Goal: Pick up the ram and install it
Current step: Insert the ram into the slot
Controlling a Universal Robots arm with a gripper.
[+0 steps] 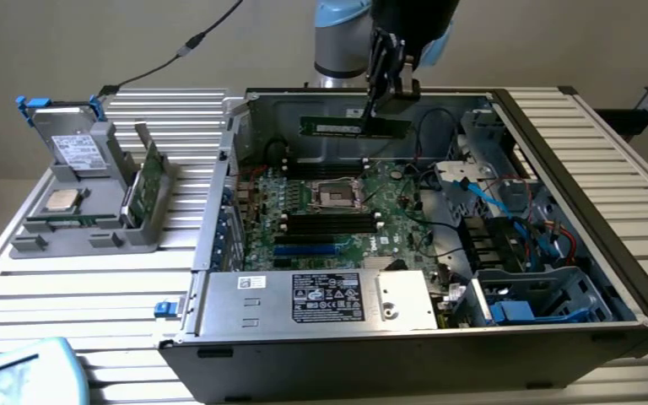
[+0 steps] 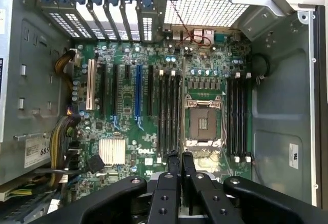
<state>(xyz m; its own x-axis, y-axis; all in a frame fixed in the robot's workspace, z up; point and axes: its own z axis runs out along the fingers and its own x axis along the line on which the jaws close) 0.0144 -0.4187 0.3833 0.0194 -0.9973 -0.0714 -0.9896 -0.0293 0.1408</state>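
Pointing straight down over an open computer case (image 1: 623,278), the arm (image 1: 341,34) held its claw (image 1: 376,110) clamped on the ram (image 1: 336,127), which hung level at its tips, the motherboard (image 2: 154,80) lying directly beneath the claw.

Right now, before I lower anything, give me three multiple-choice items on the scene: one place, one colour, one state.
1. Where is the ram? A in the grey rack; B in the air over the motherboard; C seated in a slot.
2. The ram's board colour? A red; B white; C dark green.
3. The hand is: A shut on the ram; B open, empty; C shut on a cable.
Answers: 1 B, it hangs clear above the open case; 2 C, green with a pale label; 3 A, its fingers clamp the stick.
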